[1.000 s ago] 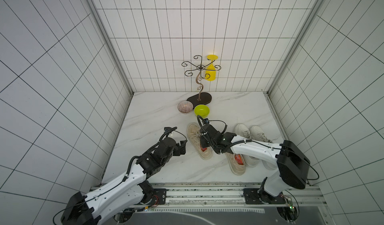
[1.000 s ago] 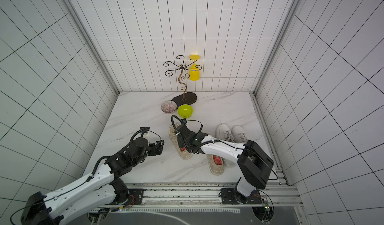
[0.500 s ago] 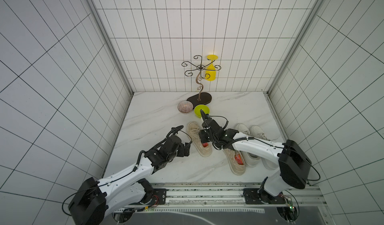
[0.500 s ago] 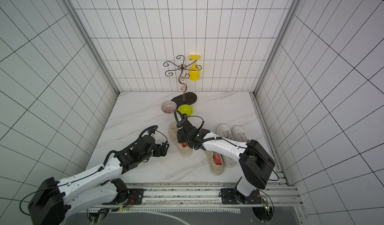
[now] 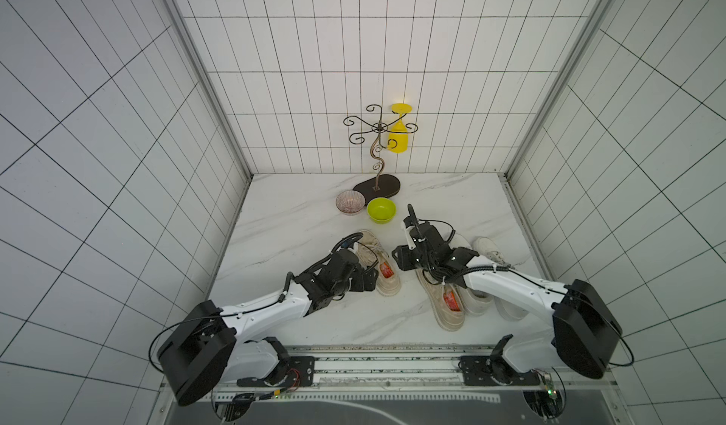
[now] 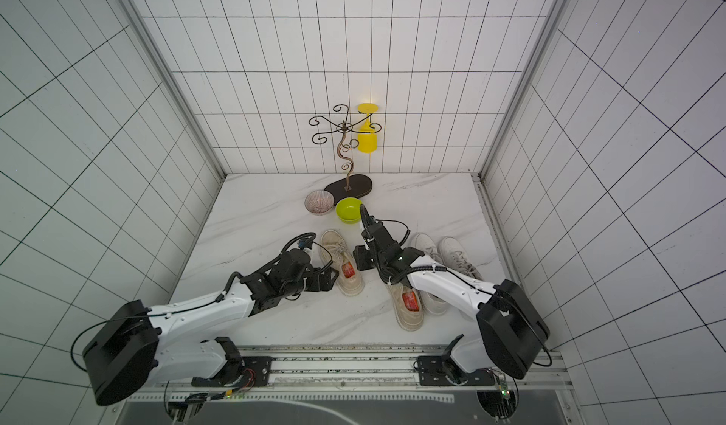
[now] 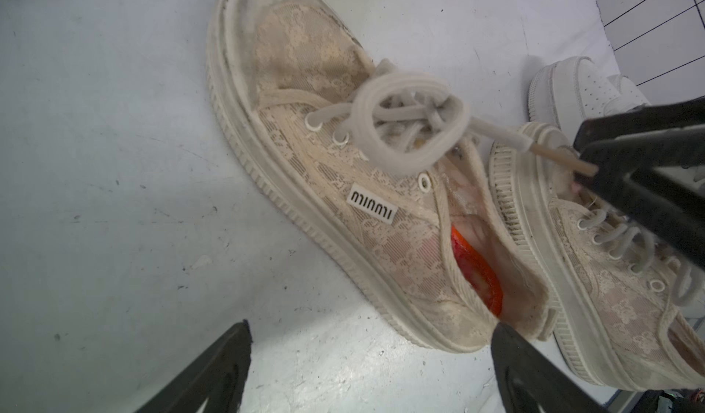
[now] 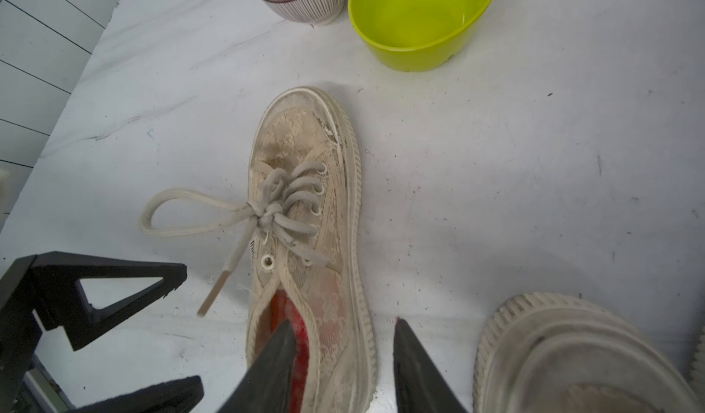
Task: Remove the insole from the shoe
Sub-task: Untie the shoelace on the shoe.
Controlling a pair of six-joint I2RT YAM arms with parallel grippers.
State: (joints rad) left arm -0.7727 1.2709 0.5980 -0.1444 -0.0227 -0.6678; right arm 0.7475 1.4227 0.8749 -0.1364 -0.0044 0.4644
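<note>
I see the shoe [image 5: 371,242] low in the middle of both top views, with the red insole [image 5: 387,271] inside it. My left tool [image 7: 370,331] is wide apart by the heel. My right tool [image 8: 342,325] is apart too, one finger [image 8: 274,357] over the insole. Another tan shoe [image 5: 444,297] sits just beside. A green bowl [image 5: 381,210] and a striped bowl [image 5: 349,202] are near the toe.

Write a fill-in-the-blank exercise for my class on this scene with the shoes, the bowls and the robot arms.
The insole lies ___ the beige shoe.
The left gripper has its fingers ___.
The cup hanging on the stand is ___.
The plain bowl beside the striped bowl is ___.
Missing words: inside, open, yellow, green.
</note>
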